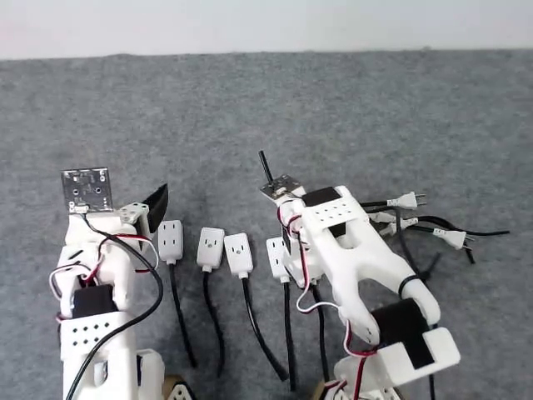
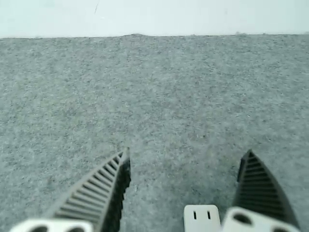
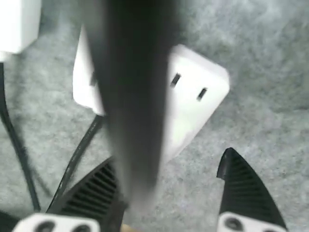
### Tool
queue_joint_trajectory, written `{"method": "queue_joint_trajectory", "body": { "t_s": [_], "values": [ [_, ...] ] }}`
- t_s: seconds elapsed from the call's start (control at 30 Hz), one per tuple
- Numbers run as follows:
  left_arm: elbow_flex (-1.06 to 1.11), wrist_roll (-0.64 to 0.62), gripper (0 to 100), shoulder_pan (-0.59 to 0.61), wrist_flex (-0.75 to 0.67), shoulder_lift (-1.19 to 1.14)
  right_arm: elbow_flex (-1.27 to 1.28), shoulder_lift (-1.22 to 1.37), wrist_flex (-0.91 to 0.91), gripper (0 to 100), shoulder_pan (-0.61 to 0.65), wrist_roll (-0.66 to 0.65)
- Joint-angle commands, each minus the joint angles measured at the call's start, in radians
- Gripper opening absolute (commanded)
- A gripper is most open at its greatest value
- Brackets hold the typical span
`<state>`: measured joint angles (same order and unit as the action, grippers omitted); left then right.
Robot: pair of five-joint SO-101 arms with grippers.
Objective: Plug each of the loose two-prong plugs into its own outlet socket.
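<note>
Several white outlet sockets lie in a row on the grey mat, the leftmost (image 1: 170, 240) and the rightmost (image 1: 276, 257). My left gripper (image 2: 186, 159) is open over bare mat, with the leftmost socket (image 2: 202, 217) just below its fingers (image 2: 101, 193). My right gripper (image 3: 169, 159) hovers open over the rightmost socket (image 3: 193, 96), whose two slots show between the jaws. A black cable (image 3: 135, 96) (image 1: 265, 167) stands blurred right in front of the lens and one finger; it also sticks up past the right wrist. What holds it is hidden. Loose white plugs (image 1: 405, 200) lie to the right.
Black cords (image 1: 212, 312) run from the sockets toward the table's near edge between the two arm bases. More plug cords (image 1: 450, 238) tangle beside the right arm. The far half of the mat (image 1: 266, 100) is bare up to a white wall.
</note>
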<state>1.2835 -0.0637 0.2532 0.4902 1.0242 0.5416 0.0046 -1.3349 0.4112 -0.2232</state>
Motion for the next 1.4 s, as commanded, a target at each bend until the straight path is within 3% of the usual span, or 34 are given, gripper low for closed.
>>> {"method": "queue_joint_trajectory", "body": {
  "t_s": [0.0, 0.4, 0.77, 1.0, 1.2, 1.3, 1.37],
  "values": [
    [-0.008, 0.035, 34, -0.026, -0.031, 0.0, -0.098, -0.024, -0.068, 24.9, 0.067, -0.009],
    [0.01, 0.046, 31, -0.035, -0.057, 0.003, -0.011, -0.012, 0.038, 24.9, 0.108, -0.011],
    [0.01, 0.046, 31, -0.035, -0.057, 0.005, 0.023, -0.012, 0.085, 24.7, -0.047, -0.041],
    [0.01, 0.046, 31, -0.035, -0.057, 0.003, 0.103, -0.01, 0.236, 10.4, -0.044, -0.055],
    [0.01, 0.046, 31, -0.037, -0.057, 0.002, 0.157, -0.01, 0.315, 13.5, -0.044, -0.06],
    [0.01, 0.046, 31, -0.037, -0.057, 0.002, 0.158, -0.01, 0.32, 0.6, -0.048, -0.06],
    [0.012, 0.046, 31, -0.037, -0.057, 0.002, 0.158, -0.01, 0.32, 2.5, -0.05, -0.06]
  ]
}}
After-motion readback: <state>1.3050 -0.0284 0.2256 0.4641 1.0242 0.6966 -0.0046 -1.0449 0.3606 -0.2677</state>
